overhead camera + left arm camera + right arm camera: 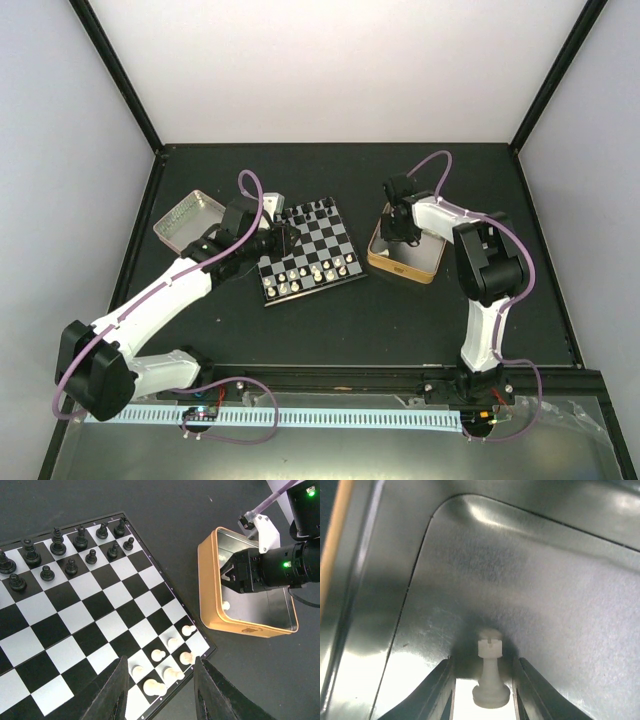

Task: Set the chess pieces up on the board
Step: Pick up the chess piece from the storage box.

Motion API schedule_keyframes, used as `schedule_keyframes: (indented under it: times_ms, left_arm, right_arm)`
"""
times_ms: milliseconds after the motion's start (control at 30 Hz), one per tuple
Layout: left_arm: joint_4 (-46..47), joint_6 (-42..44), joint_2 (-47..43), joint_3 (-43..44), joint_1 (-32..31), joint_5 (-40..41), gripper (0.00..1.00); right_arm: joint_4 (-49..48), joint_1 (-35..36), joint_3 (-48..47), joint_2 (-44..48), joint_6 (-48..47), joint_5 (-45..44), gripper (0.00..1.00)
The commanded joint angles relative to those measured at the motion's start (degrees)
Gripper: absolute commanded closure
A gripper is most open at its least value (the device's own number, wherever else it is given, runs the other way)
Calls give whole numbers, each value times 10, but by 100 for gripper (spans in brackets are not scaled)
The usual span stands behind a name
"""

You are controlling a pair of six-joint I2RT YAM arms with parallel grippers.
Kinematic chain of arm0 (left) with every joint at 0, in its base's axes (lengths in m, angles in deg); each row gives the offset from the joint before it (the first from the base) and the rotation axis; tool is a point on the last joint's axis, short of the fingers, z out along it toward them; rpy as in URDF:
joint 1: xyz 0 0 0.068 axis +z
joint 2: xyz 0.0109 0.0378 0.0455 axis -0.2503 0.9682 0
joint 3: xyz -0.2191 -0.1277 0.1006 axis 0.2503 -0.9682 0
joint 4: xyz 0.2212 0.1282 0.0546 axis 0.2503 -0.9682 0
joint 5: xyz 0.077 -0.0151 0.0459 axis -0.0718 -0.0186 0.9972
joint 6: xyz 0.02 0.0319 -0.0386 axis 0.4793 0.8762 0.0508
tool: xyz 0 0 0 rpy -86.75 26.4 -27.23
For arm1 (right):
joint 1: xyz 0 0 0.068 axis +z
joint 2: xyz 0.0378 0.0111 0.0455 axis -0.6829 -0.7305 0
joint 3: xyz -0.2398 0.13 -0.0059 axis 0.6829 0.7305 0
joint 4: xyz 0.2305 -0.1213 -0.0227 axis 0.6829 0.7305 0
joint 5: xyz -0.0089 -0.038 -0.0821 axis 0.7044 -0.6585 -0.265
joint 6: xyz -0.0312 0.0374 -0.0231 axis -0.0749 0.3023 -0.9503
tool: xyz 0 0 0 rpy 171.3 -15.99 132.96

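Observation:
The board (322, 236) lies at the table's centre and also shows in the left wrist view (90, 605). Black chess pieces (65, 550) stand in two rows at its far side. Several white pieces (165, 665) stand at its near corner. My left gripper (160, 662) is open and empty, hovering above those white pieces; it also shows in the top view (285, 240). My right gripper (482, 662) is down inside the gold-rimmed tin (405, 268). Its jaws stand open on either side of a white rook (490, 675), with a gap on the left side.
A pale silver tin (188, 222) sits left of the board, behind my left arm. The gold tin's wall (210, 605) stands close to the board's right corner. My right gripper (225, 575) fills its left part.

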Motion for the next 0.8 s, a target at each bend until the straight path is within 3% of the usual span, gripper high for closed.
schedule_keyframes:
  times_ms: [0,333,633,767]
  left_arm:
    - [13,-3,4,3,4,-9,63]
    - [13,-5,3,4,5,-10,62]
    - [20,-10,-8,11,6,-25,58]
    - [31,-14,-13,22,9,-67,48]
  right_arm:
    - [44,7,23,2,12,-19,68]
    - [20,7,30,9,20,-22,86]
    - [-89,7,78,114,-3,0,87]
    - [-157,7,113,192,-36,58,87]
